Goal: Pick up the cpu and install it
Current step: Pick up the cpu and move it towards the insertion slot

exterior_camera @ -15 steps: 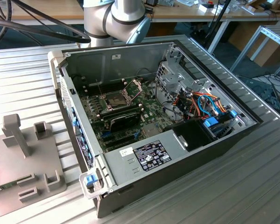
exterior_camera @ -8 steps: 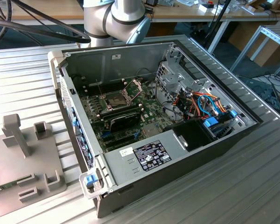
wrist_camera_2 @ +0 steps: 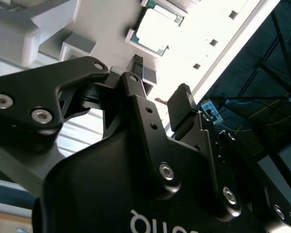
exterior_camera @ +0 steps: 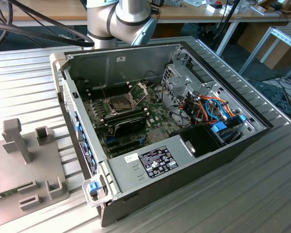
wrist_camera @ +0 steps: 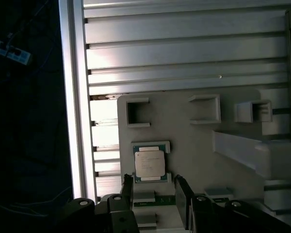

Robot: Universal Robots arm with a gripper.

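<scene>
The end effector (wrist_camera: pixel 153 180) is spread and holds nothing. In both wrist views its two black fingers (wrist_camera: pixel 182 195) stand well apart with open space between the tips. Just beyond the tips, in line with the gap between them, lies the cpu (wrist_camera: pixel 149 163). It rests flat with its silver-grey top up, and the fingers do not touch it. A low grey nest (wrist_camera: pixel 150 144) frames the chip on its sides. The nest belongs to a pale grey plate (wrist_camera: pixel 184 128), which also carries several U-shaped brackets (wrist_camera: pixel 136 112) and a taller block. The plate rests on a surface (wrist_camera: pixel 184 48) of ribbed aluminium slats, whose edge runs close beside the cpu's side of the plate. Past that edge the floor is dark.

In the exterior view the plate sits at the exterior view's left, and an open case (exterior_camera: pixel 126 63) lies on its side on the surface to the exterior view's right of it. Inside the case are the green motherboard (exterior_camera: pixel 155 114) and the dark square socket (exterior_camera: pixel 121 102), whose metal frame (exterior_camera: pixel 138 90) is tipped up off it. A long black module (exterior_camera: pixel 128 125) lies just in front of the socket. Orange and blue cables (exterior_camera: pixel 211 109) crowd the case's far corner. Behind the case rises the grey arm (exterior_camera: pixel 121 17).
</scene>
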